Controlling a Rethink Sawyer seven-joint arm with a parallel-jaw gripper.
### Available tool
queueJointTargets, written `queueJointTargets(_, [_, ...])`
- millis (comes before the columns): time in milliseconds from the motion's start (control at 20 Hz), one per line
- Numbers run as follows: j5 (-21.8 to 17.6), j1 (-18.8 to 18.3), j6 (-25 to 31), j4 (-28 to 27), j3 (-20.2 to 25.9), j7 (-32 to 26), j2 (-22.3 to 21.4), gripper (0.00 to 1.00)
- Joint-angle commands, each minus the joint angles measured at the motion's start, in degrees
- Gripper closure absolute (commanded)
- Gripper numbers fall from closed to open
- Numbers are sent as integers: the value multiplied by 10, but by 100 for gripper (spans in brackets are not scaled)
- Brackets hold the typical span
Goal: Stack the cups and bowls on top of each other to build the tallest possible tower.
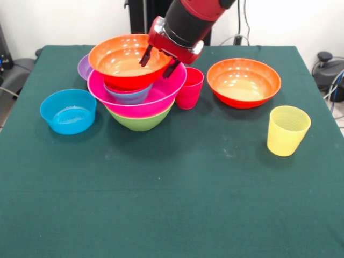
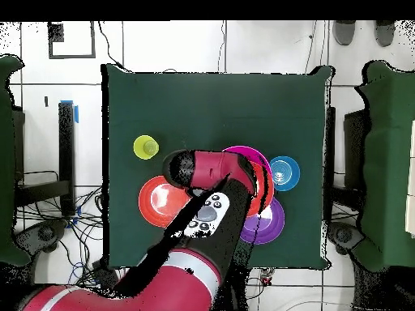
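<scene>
The tower stands left of centre: a green bowl [image 1: 141, 122] at the bottom, the big pink bowl [image 1: 161, 97] in it, then a small blue bowl [image 1: 129, 97], a small red-pink bowl [image 1: 124, 84] and a wide orange bowl [image 1: 121, 59] on top. My gripper [image 1: 159, 61] is open at the top bowl's right rim, one finger inside and one outside. The red cup [image 1: 189, 88] stands against the tower's right side. The yellow cup [image 1: 288, 130] stands alone at the right and shows in the overhead view [image 2: 146, 146]. In the overhead view the arm hides most of the tower.
A second wide orange bowl [image 1: 243, 82] sits at the back right, also in the overhead view [image 2: 158, 202]. A blue bowl [image 1: 68, 110] sits left of the tower. A purple bowl [image 1: 84, 66] lies behind the tower's left side.
</scene>
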Motion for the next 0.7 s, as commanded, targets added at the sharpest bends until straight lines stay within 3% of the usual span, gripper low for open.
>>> queueJointTargets(50, [15,-35,46,3,80,21,-32,0])
queueJointTargets(300, [9,-58,102,-27,90,-9,-47,0])
queueJointTargets(700, [-7,-69,117,-57,98,-6,-35,0])
